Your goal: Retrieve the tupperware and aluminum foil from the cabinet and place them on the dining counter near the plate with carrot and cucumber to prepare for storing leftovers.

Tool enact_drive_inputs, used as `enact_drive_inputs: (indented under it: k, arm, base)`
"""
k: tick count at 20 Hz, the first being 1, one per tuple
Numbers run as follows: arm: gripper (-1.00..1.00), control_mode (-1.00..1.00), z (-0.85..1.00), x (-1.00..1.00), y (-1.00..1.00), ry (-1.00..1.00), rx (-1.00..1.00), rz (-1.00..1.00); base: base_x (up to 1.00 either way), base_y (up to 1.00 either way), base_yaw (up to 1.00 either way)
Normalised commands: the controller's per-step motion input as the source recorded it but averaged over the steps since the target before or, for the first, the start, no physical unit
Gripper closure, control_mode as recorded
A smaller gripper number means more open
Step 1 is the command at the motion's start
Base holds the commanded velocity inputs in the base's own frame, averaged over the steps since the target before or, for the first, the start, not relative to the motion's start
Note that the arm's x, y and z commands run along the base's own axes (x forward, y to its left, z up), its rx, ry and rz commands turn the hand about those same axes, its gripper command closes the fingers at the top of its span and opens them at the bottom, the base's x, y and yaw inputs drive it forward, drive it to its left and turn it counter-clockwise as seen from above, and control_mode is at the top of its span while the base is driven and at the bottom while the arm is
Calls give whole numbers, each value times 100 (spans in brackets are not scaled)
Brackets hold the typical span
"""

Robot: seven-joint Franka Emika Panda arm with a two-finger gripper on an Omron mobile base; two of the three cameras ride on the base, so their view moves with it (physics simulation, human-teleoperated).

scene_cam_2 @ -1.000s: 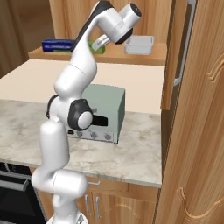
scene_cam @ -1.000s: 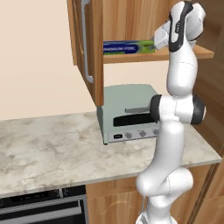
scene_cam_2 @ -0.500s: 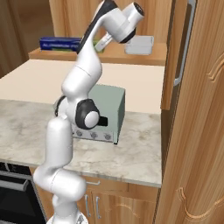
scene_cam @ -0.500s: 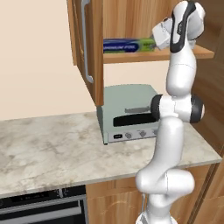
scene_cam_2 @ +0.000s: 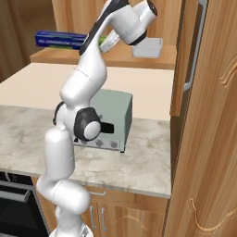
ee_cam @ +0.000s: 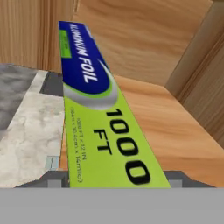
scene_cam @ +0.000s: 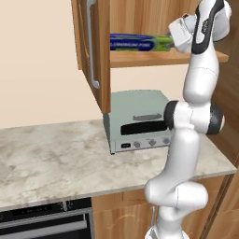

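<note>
**Gripper at the green end of the foil box lifted off the cabinet shelf**

Left base view: the arm reaches up to the open cabinet (scene_cam: 93, 51), and the gripper (scene_cam: 176, 38) sits at the right-hand, lime-green end of the aluminum foil (scene_cam: 137, 43). The box is held up above the plank shelf (scene_cam: 205, 57), stretching away from the gripper to the left, toward the open door with its grey bar handle (scene_cam: 92, 46). Below the gripper, on the marbled counter (scene_cam: 46, 163), stands a mint-green toaster oven (scene_cam: 135, 121).

Right base view: the hand is up at shelf height, with the foil box running off to its left above the shelf. The tupperware (scene_cam_2: 147, 47) rests on the shelf just to the right of the hand, apart from the foil. A finger shows below the wrist here, its tip against the green end of the foil. The toaster oven stands well below the hand, behind the arm's elbow.

Hand view: the foil box fills the middle, its green end nearest the camera and its blue end farthest. The two finger tips (ee_cam: 54, 179) show at either side of the green end, flanking its width and close against it. They hold the box between them. Bare shelf wood lies to the right of the box.
</note>
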Motion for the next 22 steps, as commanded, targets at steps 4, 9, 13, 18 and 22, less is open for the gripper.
enact_drive_inputs:
  k: [4, 9, 13, 18, 22]
  arm:
    - [100, -100, -61, -100, 56, -13, 0, -15]
    - [100, -100, -58, -100, 34, -24, 5, -14]
    - [100, -100, 16, -100, 1, -12, 14, -7]
    - [100, -100, 8, -100, 0, 2, 8, -1]
    - [100, -100, 0, -100, -26, 13, 0, -1]
  base:
    - [0, 0, 0]
    - [0, 0, 0]
    - [0, 0, 0]
    - [0, 0, 0]
    - [0, 0, 0]
